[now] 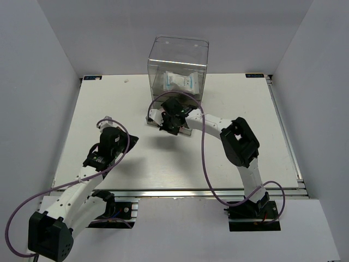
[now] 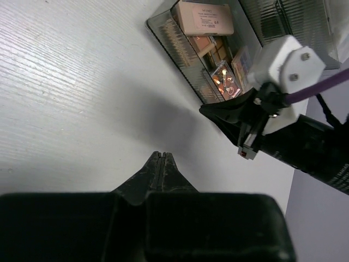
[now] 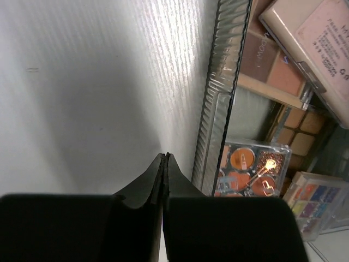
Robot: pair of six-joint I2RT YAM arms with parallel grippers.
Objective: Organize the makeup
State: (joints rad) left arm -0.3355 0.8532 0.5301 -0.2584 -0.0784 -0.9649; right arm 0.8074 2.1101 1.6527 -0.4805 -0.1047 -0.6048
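Note:
A clear drawer (image 3: 217, 98) stands pulled out in front of the acrylic box (image 1: 180, 57). It holds a pink palette (image 3: 313, 35), a brown palette (image 3: 267, 63), an orange-pan palette (image 3: 248, 169) and a multicoloured-squares palette (image 3: 316, 199). The same drawer (image 2: 163, 33) and pink palette (image 2: 204, 19) show in the left wrist view. A white blue-printed packet (image 1: 180, 83) lies inside the box. My right gripper (image 3: 165, 157) is shut and empty, just beside the drawer's rim; it also shows in the top view (image 1: 170, 128). My left gripper (image 2: 161, 155) is shut and empty over bare table. The round black pot is out of view.
The white table (image 1: 163, 158) has walls on the left, right and back. The right arm's elbow (image 1: 240, 142) and its purple cable (image 1: 204, 158) arch over the table's right half. The left arm (image 1: 103, 150) sits at the near left.

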